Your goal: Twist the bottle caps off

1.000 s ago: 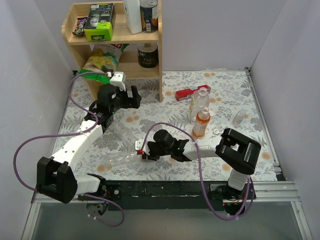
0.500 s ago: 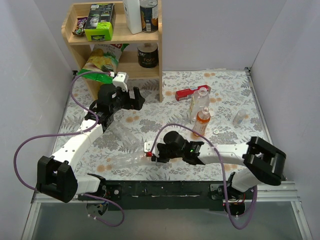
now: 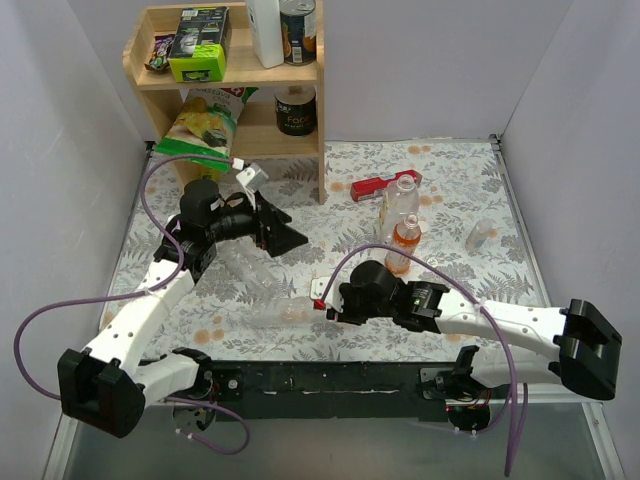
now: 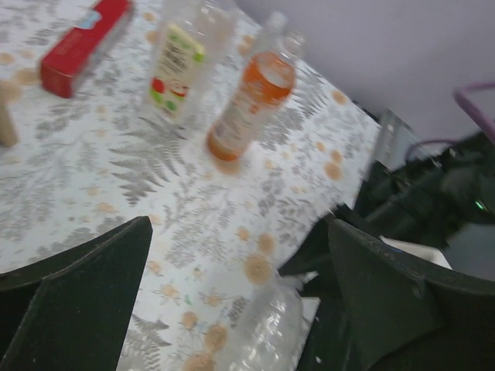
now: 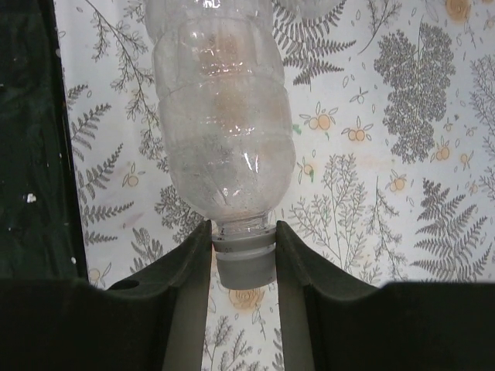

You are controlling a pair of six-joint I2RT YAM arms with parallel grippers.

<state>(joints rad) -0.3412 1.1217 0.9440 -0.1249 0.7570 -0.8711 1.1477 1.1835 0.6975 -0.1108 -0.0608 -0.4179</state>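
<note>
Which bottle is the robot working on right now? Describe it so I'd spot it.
On the flowered table, look at its near edge, in the middle. There a clear bottle is held up off the table, its grey cap pinched by the right gripper. Unlike the upright orange bottle, it has no label and looks empty.

Clear bottle (image 5: 220, 131), base past right wrist view's top edge; orange bottle (image 4: 249, 104), blurry in left wrist view
</note>
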